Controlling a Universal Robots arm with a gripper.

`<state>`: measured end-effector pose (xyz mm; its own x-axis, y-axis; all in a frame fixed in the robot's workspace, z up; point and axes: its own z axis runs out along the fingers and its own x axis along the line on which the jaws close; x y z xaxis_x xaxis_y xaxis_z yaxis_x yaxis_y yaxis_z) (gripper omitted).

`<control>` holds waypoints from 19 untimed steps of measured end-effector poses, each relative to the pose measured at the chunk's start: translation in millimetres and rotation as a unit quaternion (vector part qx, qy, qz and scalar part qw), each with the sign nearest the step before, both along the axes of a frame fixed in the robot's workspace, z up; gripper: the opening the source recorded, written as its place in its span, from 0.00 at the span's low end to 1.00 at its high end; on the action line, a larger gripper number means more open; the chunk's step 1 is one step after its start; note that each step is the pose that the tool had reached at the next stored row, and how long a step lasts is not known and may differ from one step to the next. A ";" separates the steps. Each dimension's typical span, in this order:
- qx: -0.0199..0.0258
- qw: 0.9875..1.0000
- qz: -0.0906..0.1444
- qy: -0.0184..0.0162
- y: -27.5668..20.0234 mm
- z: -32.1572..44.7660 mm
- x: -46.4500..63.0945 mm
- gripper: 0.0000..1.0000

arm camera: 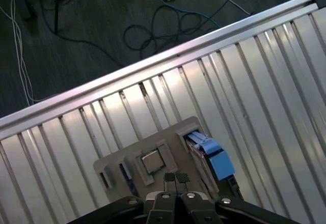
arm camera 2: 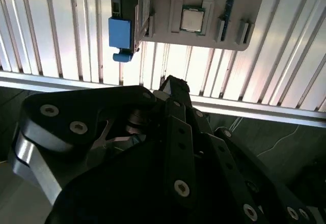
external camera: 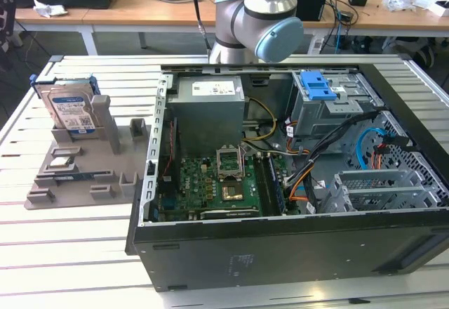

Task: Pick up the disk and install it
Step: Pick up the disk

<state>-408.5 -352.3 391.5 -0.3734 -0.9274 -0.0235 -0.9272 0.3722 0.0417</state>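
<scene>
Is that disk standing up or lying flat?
Upright: the disk stands on edge in a slot of the grey holder, label facing out.

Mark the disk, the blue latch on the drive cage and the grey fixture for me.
disk (external camera: pixel 70 114): exterior view, on its white-and-blue label.
blue latch (external camera: pixel 317 84): exterior view, middle of its top face.
grey fixture (external camera: pixel 118 161): exterior view, bare flat part of its base.
</scene>
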 end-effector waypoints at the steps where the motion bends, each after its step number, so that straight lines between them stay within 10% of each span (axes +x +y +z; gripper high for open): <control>1: 0.000 1.000 0.004 0.000 0.0 0.0 0.0 0.11; 9: 0.000 0.998 0.060 0.000 0.0 0.0 0.0 0.11; 19: 0.000 0.991 0.131 0.000 0.0 0.0 0.0 0.11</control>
<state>-408.5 -352.3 391.5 -0.1187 -0.9927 -0.0235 -0.9922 0.1177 0.0417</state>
